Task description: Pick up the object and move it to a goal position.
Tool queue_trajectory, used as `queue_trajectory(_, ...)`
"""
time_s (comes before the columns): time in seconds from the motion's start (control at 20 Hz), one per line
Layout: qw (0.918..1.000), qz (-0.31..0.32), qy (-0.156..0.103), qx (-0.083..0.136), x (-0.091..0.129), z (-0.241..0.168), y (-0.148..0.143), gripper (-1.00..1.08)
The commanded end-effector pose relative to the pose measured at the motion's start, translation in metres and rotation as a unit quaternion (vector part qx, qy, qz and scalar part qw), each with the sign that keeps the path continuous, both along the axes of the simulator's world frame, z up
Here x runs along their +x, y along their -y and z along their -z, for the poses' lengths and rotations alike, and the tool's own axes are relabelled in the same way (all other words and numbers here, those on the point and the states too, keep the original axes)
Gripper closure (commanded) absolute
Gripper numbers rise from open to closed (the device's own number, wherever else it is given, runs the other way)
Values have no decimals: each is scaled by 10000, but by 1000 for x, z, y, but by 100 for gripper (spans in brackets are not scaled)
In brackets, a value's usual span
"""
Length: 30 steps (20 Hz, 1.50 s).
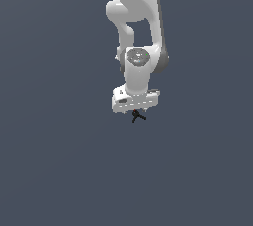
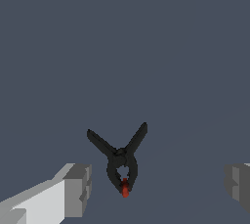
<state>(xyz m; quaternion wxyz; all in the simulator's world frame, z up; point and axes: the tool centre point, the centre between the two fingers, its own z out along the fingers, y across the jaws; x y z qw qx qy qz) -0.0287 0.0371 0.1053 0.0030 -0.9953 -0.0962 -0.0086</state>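
Approach step. We see the gripper (image 2: 157, 189) poised directly over the black spring clamp (image 2: 120, 162), its fingers (image 2: 77, 189) spread wide apart and straddling it without contact. The clamp lies flat on the table (image 1: 54, 170), whose edges are out of view. Next, we judge, comes descent and closing on the clamp's body.

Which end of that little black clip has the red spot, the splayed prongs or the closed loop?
The closed loop end. The black clip carries its red spot at the tip of the rounded loop, lying between the open claw's fingers; the two splayed prongs are plain black.
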Motion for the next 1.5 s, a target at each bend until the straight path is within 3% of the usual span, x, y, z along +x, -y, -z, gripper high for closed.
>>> queue_trajectory(0.0, 9997, -249, -28, -22, -11, 16, -7, -92)
queue_trajectory(0.4, 9978, -658, -77, -43, -31, 41, -18, -92)
queue_trajectory(1.45, 9977, -675, -80, -43, -33, 92, -19, -92)
